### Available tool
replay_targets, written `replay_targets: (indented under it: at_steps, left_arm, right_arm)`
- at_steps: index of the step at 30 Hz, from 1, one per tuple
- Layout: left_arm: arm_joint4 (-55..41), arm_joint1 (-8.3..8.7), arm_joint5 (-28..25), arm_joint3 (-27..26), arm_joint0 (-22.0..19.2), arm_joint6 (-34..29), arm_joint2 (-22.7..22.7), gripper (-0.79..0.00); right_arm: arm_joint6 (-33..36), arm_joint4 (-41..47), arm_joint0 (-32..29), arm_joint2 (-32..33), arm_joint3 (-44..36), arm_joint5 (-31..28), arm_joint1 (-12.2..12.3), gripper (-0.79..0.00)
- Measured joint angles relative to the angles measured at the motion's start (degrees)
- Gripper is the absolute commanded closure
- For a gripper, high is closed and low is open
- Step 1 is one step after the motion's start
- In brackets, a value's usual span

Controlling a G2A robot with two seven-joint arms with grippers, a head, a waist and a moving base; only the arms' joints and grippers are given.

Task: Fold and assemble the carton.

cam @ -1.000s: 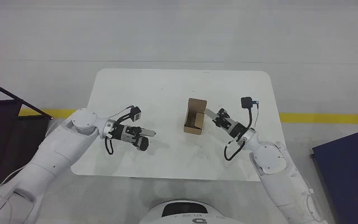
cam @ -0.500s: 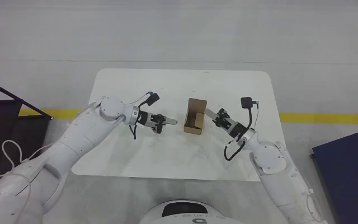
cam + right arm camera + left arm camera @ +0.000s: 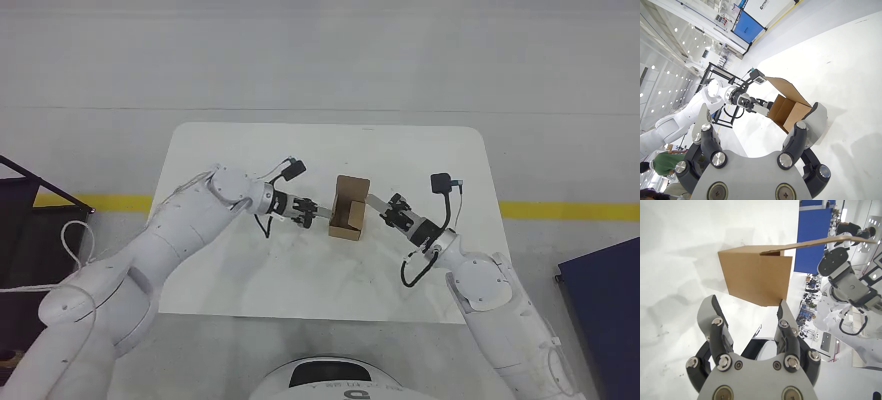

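The carton (image 3: 349, 208) is a small brown cardboard box standing on the white table (image 3: 250, 150), with one flap raised and its open side turned toward my right gripper (image 3: 376, 206). My left gripper (image 3: 318, 213) is open just short of the carton's closed wall (image 3: 755, 275), one fingertip (image 3: 781, 306) close to its lower corner. In the right wrist view my right gripper (image 3: 761, 111) is open at the carton's mouth (image 3: 789, 108), with one finger (image 3: 816, 109) next to the carton's rim. Nothing is held between either pair of fingers.
The table's near edge (image 3: 300, 315) runs close below both arms. A dark rack (image 3: 25, 190) stands off the table's left side and a blue panel (image 3: 605, 290) off its right. Bare tabletop lies behind the carton.
My left arm has swung right across the table, from the near left area up to the carton's closed side. The right arm and the carton have kept still.
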Motion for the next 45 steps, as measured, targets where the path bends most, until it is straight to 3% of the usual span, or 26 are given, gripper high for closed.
replay_targets:
  at_steps: [9, 17, 25, 33, 37, 43, 45]
  left_arm:
    - [-0.2, -3.47, -4.5, 6.0, -1.4, -0.3, -0.4, -0.489]
    - [0.1, -4.50, -9.5, 8.0, -2.0, 0.1, -2.2, -0.493]
    - [2.9, -6.40, -7.7, 8.3, -2.2, -0.4, -1.6, -0.539]
    - [5.0, -8.48, -5.1, 10.8, -2.9, -1.6, -1.1, -0.449]
    - [6.0, -9.26, -4.4, 12.0, -3.2, -2.0, -1.1, -0.449]
    - [7.7, -10.13, -4.2, 12.7, -3.6, -1.8, -1.3, -0.262]
    - [8.5, -10.32, -3.8, 12.8, -3.7, -1.7, -1.3, -0.157]
  right_arm:
    - [0.0, 0.0, 0.0, 0.0, 0.0, 0.0, 0.0, -0.785]
    - [0.0, 0.0, 0.0, 0.0, 0.0, 0.0, 0.0, -0.785]
    - [0.0, 0.0, 0.0, 0.0, 0.0, 0.0, 0.0, -0.785]
    - [0.0, 0.0, 0.0, 0.0, 0.0, 0.0, 0.0, -0.785]
    - [0.0, 0.0, 0.0, 0.0, 0.0, 0.0, 0.0, -0.785]
    - [0.0, 0.0, 0.0, 0.0, 0.0, 0.0, 0.0, -0.785]
    - [0.0, 0.0, 0.0, 0.0, 0.0, 0.0, 0.0, -0.785]
